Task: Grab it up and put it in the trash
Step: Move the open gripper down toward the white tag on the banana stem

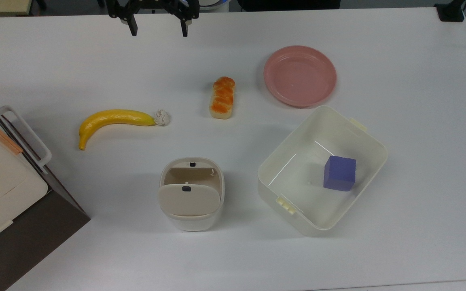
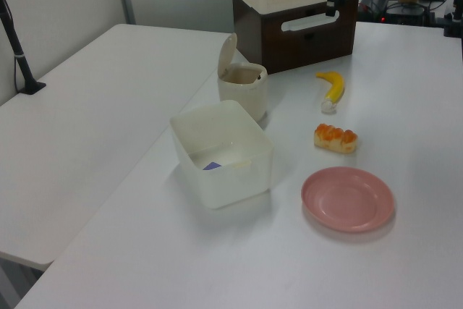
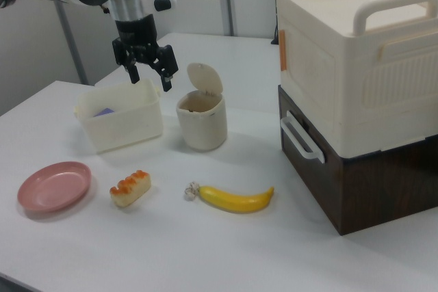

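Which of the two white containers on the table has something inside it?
The bigger rectangular tub: a purple block sits on its floor. The small rounded bin, with its lid tipped open, shows no contents in the top view.

Top view's upper edge cuts off the end effector [image 1: 156, 27] body.

On the white table [image 1: 399, 60]: one crumpled paper ball [image 1: 162, 117]; one banana [image 1: 111, 120]; one orange-topped bread loaf [image 1: 222, 97]; one pink plate [image 1: 299, 75]; one small lidded bin [image 1: 191, 193]; one white rectangular tub [image 1: 322, 169], holding one purple cube [image 1: 339, 173]. One cream box with handles [image 3: 356, 52], stacked on one dark brown cabinet [image 3: 356, 182]. One robot arm with one gripper [image 3: 147, 73], two fingers.
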